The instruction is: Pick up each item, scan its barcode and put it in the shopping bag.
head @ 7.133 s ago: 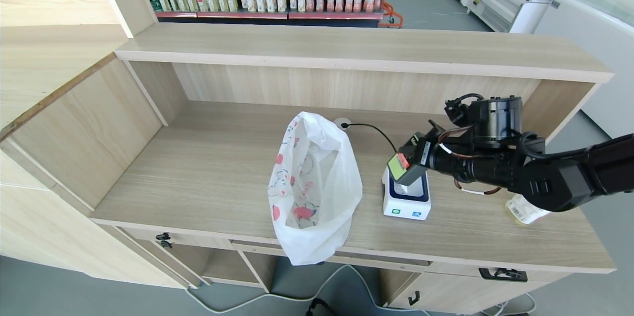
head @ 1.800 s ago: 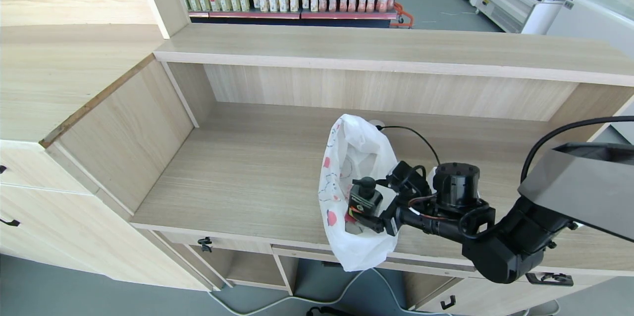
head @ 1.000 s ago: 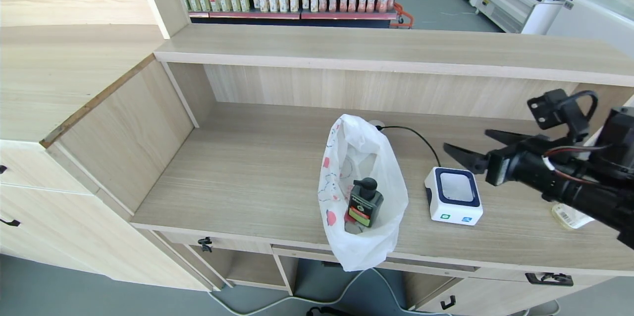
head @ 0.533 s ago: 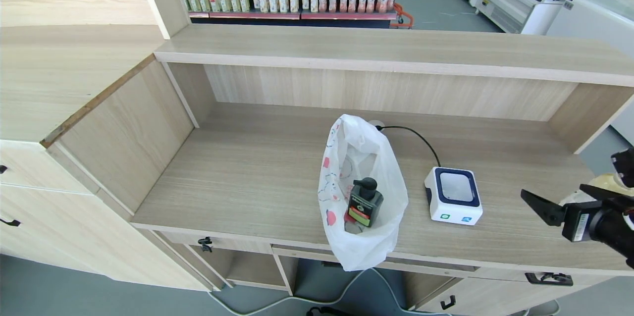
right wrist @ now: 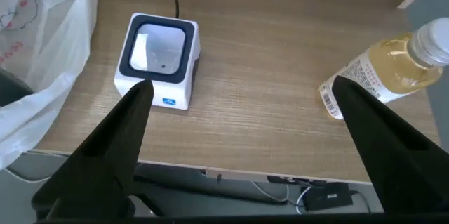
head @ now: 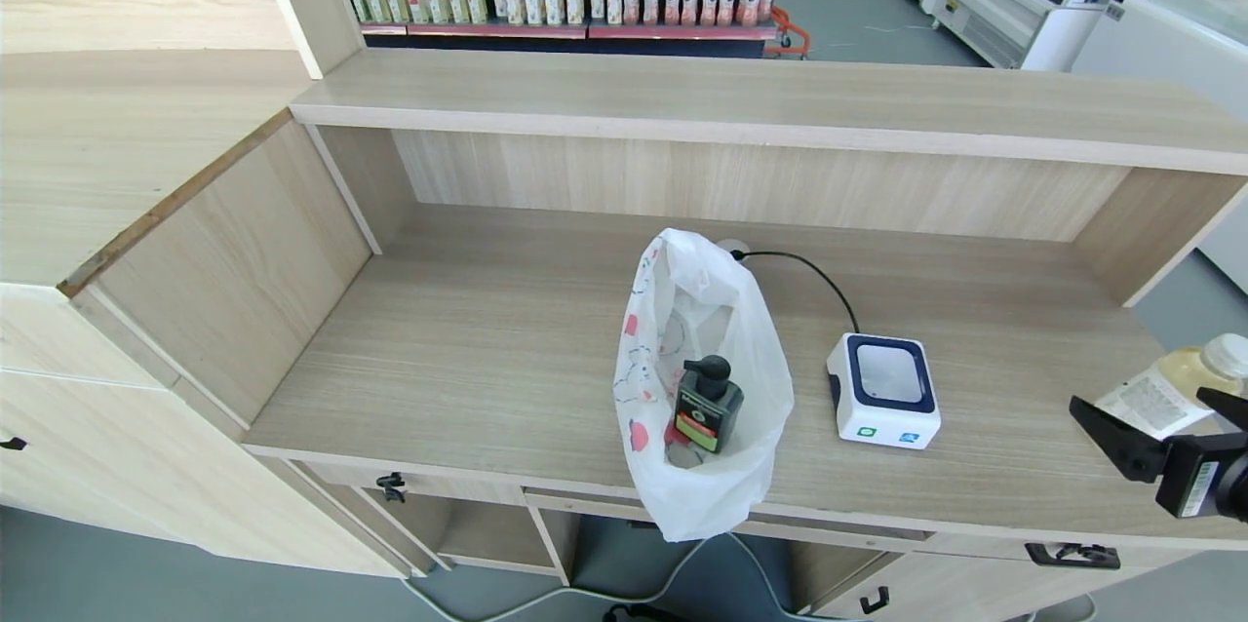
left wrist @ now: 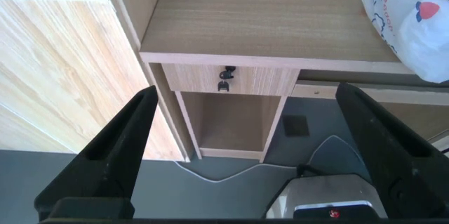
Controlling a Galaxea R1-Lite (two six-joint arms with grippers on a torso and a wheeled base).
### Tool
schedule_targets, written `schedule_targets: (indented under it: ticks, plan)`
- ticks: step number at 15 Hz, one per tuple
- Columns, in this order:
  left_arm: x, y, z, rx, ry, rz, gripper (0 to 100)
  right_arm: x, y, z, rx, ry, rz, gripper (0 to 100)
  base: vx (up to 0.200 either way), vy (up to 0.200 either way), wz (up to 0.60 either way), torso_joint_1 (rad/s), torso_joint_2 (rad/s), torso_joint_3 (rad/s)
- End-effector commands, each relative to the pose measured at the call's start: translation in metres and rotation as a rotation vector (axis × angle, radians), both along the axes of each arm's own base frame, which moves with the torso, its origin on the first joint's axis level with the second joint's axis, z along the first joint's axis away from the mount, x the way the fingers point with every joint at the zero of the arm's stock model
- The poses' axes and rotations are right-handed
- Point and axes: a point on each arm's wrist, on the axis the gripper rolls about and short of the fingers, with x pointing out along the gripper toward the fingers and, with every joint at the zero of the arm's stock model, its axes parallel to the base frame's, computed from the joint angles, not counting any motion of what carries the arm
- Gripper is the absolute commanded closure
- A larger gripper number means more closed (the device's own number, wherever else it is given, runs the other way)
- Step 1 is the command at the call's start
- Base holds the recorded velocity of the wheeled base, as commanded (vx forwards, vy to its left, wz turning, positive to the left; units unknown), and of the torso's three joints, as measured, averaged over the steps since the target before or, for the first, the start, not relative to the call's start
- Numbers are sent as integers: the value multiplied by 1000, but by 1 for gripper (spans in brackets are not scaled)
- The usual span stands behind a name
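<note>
R gripper (head: 1136,400) wide open, empty, by counter (head: 975,490) front-right edge, just beside bottle (head: 1185,370)

Shopping bag (head: 756,378) sits mid-table (head: 487,359) at the front edge, bottom hanging over it. Pump bottle (head: 708,405) upright inside the bag. Scanner (head: 882,391) just right of the bag, not touching; its cable (head: 809,269) runs back to a hole behind the bag. Second bottle (head: 1170,378) stands upright at the table's far right end. Right pincer (right wrist: 242,87) is near it on the front side, between scanner and bottle.
</note>
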Motion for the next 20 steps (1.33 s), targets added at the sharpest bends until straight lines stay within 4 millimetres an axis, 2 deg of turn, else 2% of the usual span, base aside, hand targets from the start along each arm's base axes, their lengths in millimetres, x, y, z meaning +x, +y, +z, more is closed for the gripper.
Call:
schedule_targets:
  ticks: [1,5,10,16,20]
  plan:
    - [0,0,0,2,0,1,0,-4,-1,1,-2,-16,-8,0,0,-200,0,12,2,2]
    - [0,0,0,2,0,1,0,-8,-4,-4,-1,2,-38,0,0,-200,0,-2,4,5]
    - [0,0,0,0,0,1,0,-29,-5,-22,4,53,-65,0,0,-200,0,5,2,-1]
    - [0,0,0,-2,0,1,0,-31,-4,-23,4,50,-60,0,0,-200,0,6,3,4]
    - [0,0,0,-5,0,2,0,-31,-3,-23,6,51,-50,0,0,0,0,0,0,0]
